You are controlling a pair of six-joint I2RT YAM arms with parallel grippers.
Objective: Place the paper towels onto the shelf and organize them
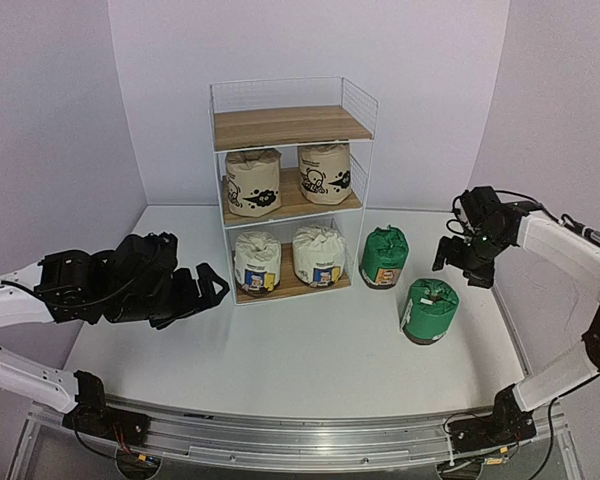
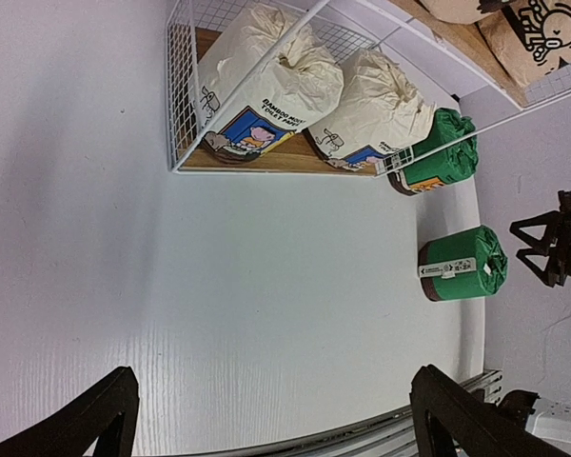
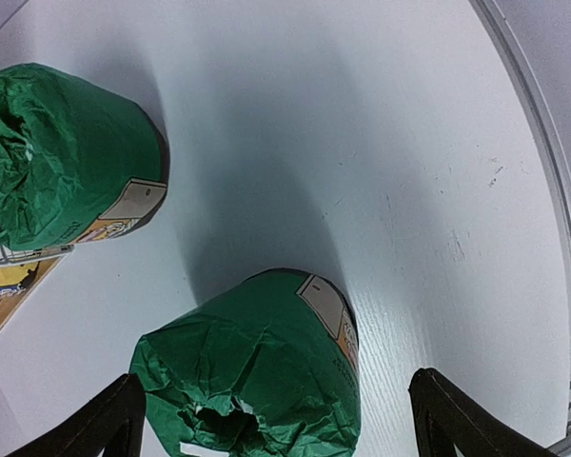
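Overhead, the right gripper (image 1: 458,256) hangs with its fingers spread wide and nothing between them, poised just off the far right side of the near green roll (image 1: 429,310). Its wrist camera looks down on that roll's gathered top, framed between the two dark fingers (image 3: 114,409). The roll stands upright on the white worktop (image 1: 280,360), well apart from the shelf (image 1: 290,127). The far green roll (image 1: 384,257) stands just beside the shelf's right mesh wall, also on the worktop.

Across the scene, the left gripper (image 1: 206,285) is likewise released and empty, facing the shelf's lower left corner from near by.

Two white rolls (image 1: 288,258) fill the bottom board and two beige rolls (image 1: 290,177) the middle one. The top board carries no roll.

By this showing, four of six rolls are shelved and the step in hand is the pick-up of the near green roll. The next move calls for a descent over the roll, a firm close around its soft wrapped body, then a high lift to clear the wire rim of the top board.
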